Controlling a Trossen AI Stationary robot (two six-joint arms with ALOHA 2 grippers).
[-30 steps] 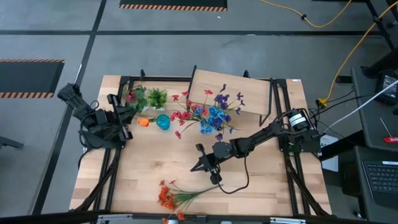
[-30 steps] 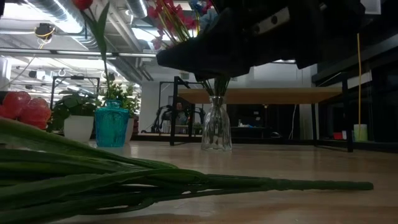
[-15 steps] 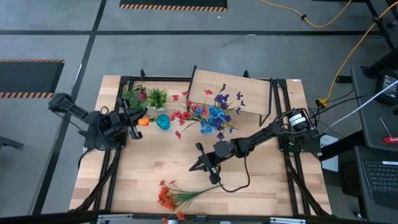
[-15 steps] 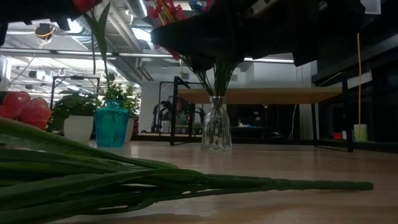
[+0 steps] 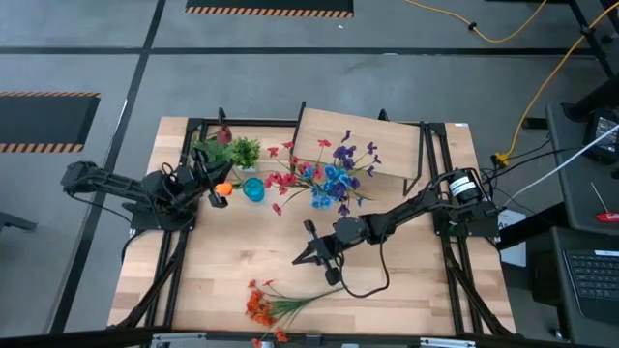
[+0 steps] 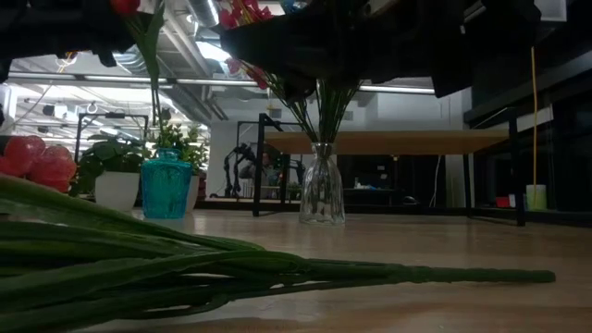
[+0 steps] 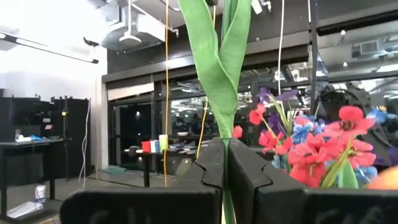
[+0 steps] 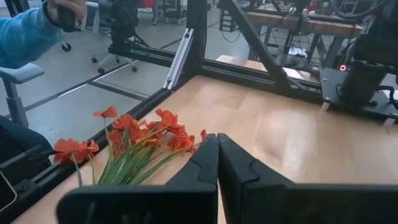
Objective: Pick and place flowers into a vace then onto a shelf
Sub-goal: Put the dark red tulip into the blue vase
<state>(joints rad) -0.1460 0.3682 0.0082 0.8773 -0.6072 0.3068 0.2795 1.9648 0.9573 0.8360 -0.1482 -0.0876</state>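
Observation:
The orange tulip stands with its stem in a small teal vase. My left gripper reaches in from the table's left and is shut on a dark red tulip. Red, blue and purple sprays stand in a clear glass vase, in front of the light-wood shelf on black legs. An orange spray lies flat by the near edge. My right gripper is shut, hangs above mid-table and points toward that spray. My left gripper pinches the dark red tulip's long green leaves and stem between its two fingers. The fingers come in level from the table's left and lie across the stem. The leaves rise upright above the fingers. The orange tulip's stem runs down into the teal vase.
Two leafy green plants stand at the far left, just behind the teal vase. Black frame rails run along both table sides. A cable loops behind my right gripper. Bare wood lies between the vases and the orange spray. A person's blue sleeve shows beyond the table.
My left arm has stretched out low, and its gripper has moved toward the table's right, from beside the leafy plants to the orange tulip by the teal vase. In the low view it now shows as a dark shape at the tulip's top.

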